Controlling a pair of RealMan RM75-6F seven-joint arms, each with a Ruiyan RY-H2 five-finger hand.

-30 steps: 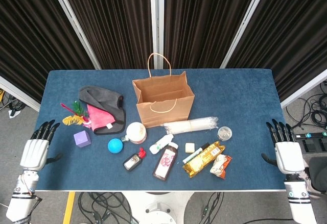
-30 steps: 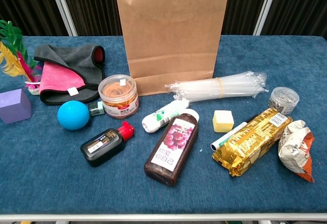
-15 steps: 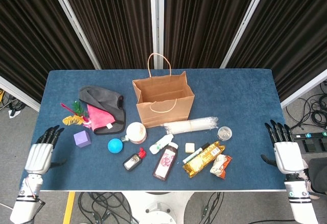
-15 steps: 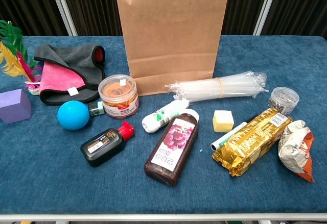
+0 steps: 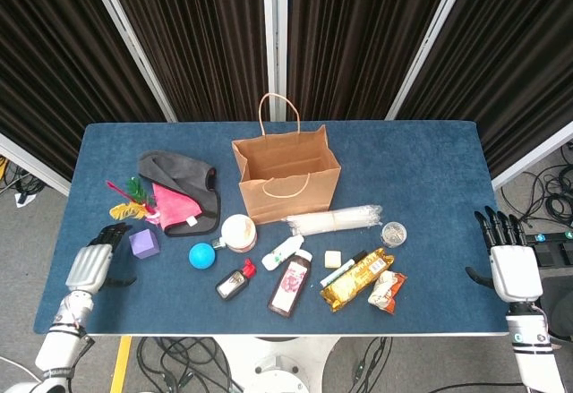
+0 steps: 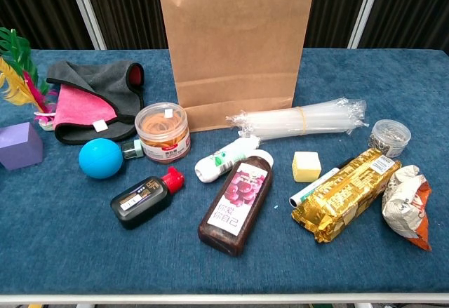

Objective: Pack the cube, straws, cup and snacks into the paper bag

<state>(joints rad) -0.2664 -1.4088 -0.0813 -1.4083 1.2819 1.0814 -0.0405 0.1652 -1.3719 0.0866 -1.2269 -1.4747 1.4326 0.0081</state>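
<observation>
Paper bag point(image 5: 288, 176) upright near the middle of the blue tabletop point(image 5: 430, 160), open at the top, handles up. Purple cube point(image 5: 143, 243) near the left edge, just beside the feathers point(image 5: 125, 198). Left hand point(image 5: 92, 264) over the left edge of the tabletop, dark fingers point(image 5: 111, 231) close to the cube but not touching it, spread and holding nothing. Right hand point(image 5: 510, 267) off the right edge, well apart from everything, fingers straight and apart, holding nothing. Neither hand seen in the chest view.

Bundle of clear straws point(image 6: 298, 120) lying flat just right of the bag's bottom, tied in the middle with a band. Small clear cup point(image 6: 389, 137) at the right end of the straws. Gold snack pack point(image 6: 347, 193) in front of the cup, slanted. Crumpled orange and white snack bag point(image 6: 407, 204) touching its right side. White pen point(image 6: 316, 186) tucked along the left side of the gold pack. Small yellow block point(image 6: 306, 165) near the pen.

Grey cloth point(image 6: 98, 83) with a pink cloth point(image 6: 78, 108) on it, left of the bag. Round tub of rubber bands point(image 6: 163, 132) in front of the bag's left corner. Blue ball point(image 6: 100, 158) left of the tub. Black ink bottle with red cap point(image 6: 146, 197) lying down in front. Dark juice bottle point(image 6: 237, 203) lying flat, with a small white bottle point(image 6: 224, 158) above it.
</observation>
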